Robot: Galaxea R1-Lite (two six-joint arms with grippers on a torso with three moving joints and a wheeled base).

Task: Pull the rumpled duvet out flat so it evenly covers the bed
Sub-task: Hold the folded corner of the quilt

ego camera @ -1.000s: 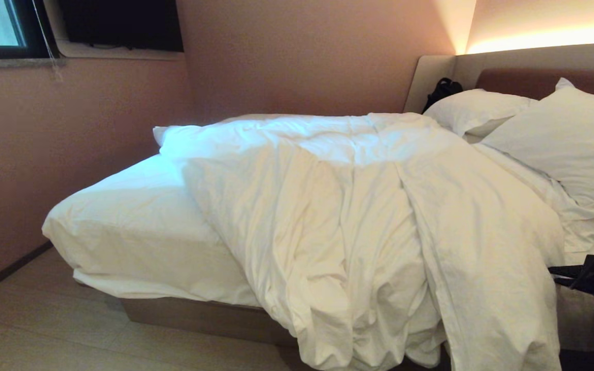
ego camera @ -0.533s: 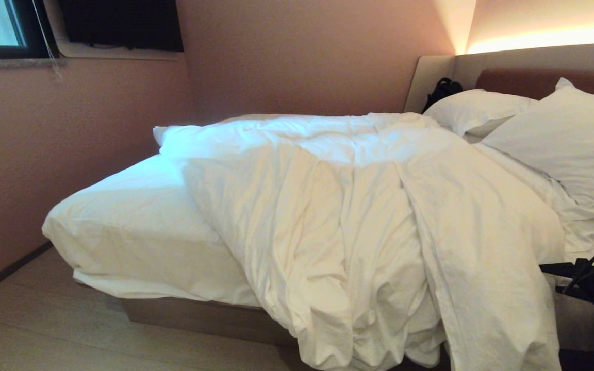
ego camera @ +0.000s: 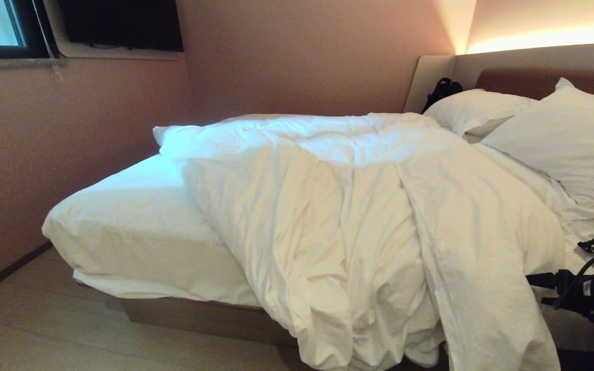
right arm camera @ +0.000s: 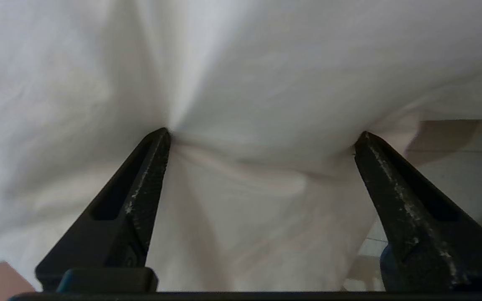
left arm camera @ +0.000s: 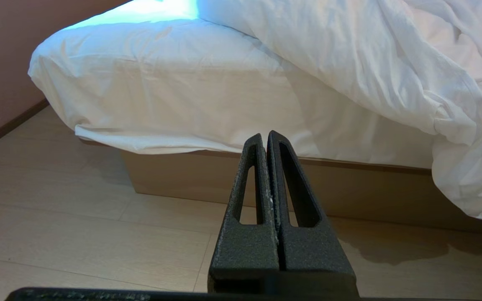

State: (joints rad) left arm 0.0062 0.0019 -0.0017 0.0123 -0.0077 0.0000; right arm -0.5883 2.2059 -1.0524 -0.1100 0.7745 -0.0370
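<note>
The rumpled white duvet [ego camera: 359, 216] lies bunched across the middle of the bed [ego camera: 121, 221] and spills over its near side toward the floor. The mattress's foot end on the left is bare sheet. My right gripper [ego camera: 537, 281] reaches in from the right edge at the duvet's hanging right fold. In the right wrist view this gripper [right arm camera: 262, 133] stands wide open, both fingertips [right arm camera: 159, 140] pressing into the duvet [right arm camera: 241, 83], with cloth bulging between them. My left gripper [left arm camera: 267, 136] is shut and empty, low above the floor before the bed's base [left arm camera: 207, 175].
Two white pillows [ego camera: 560, 139] lean on the padded headboard [ego camera: 534, 77], with a black bag [ego camera: 441, 90] beside them. A pink wall [ego camera: 44, 154] runs close along the bed's foot end. Pale wood floor [ego camera: 44, 330] lies in front of the bed.
My right arm has slid left toward the duvet's hanging right edge. The duvet and the left arm have not moved.
</note>
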